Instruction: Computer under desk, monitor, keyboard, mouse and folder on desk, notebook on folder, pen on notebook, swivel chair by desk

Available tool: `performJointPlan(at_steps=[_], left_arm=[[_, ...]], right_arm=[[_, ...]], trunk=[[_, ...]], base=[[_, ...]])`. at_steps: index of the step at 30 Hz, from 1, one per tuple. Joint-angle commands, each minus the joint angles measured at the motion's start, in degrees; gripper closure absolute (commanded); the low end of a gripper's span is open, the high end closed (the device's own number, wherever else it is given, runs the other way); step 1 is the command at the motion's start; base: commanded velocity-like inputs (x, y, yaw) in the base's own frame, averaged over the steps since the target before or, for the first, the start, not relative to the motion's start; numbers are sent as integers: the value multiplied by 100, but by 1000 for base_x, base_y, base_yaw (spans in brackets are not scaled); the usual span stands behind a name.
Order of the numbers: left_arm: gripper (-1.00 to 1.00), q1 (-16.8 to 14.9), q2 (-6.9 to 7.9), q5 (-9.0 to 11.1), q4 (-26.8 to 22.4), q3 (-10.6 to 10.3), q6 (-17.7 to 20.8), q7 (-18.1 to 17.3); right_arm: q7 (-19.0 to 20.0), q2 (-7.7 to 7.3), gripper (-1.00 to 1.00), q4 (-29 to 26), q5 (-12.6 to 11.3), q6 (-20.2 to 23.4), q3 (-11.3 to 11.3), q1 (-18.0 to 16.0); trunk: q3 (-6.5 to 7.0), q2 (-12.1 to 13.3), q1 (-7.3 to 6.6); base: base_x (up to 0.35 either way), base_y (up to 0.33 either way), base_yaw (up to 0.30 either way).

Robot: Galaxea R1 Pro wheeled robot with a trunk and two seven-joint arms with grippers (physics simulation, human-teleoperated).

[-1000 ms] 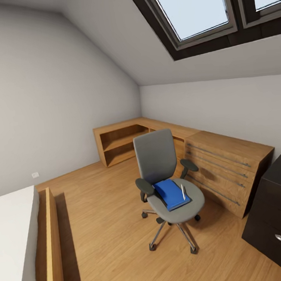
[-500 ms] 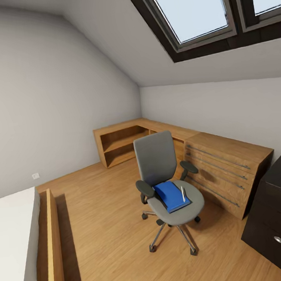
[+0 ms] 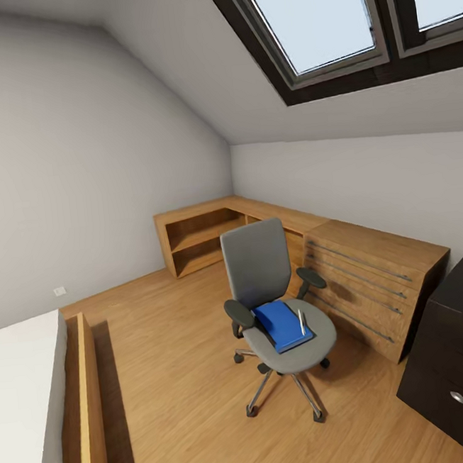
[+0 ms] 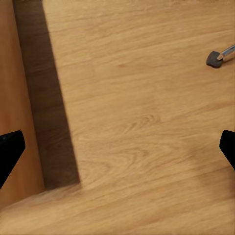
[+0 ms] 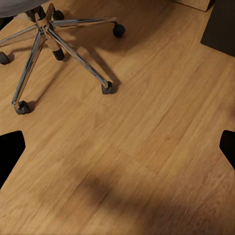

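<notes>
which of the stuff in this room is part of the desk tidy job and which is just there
Job things:
swivel chair
folder on its seat
pen on the folder

Just there:
wooden drawer unit
corner shelf
dark dresser
bed
skylights

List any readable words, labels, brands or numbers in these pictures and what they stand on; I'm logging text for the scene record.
None can be read.
The blue folder on the swivel chair shows a plain cover with no lettering.
The wooden drawer unit and the black cabinet carry only handles and knobs.
The small white wall plate is too small to tell.
</notes>
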Motion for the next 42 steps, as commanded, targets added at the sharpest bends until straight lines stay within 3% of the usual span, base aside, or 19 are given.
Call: performJointPlan(at_steps=[1,14,26,35,40,41,42], left_arm=[[-100,-4,-6,9,3,27,-19,-3],[-100,-4,6,12,3,26,-46,-23],[-100,-4,5,23,8,30,-6,-25],[-100,-4,11,28,59,39,46,-28],[-100,-4,15,35,157,44,38,-24],[-100,-4,16,41,179,53,21,-22],[-100,-4,16,41,182,54,17,-21]], right_arm=[[-3,1,-100,11,-6,-23,3,-6],[-3,1,-100,11,-6,-23,1,-6],[12,61,-100,17,-7,-27,11,-6],[-10,108,-100,-222,-156,-57,-65,-6],[-8,16,-100,-596,-181,-63,-75,-6],[-5,-92,-100,-680,-173,-71,-54,-6],[-5,-108,-100,-688,-171,-72,-50,-6]], trunk=[[-7,-4,0],[-7,-4,0],[-7,-4,0],[-7,-4,0],[-7,-4,0],[-7,-4,0],[-7,-4,0]], base=[[0,0,0],[-23,0,0],[-300,0,0],[-335,1,0],[-320,95,0],[-248,233,0],[-234,247,0]])
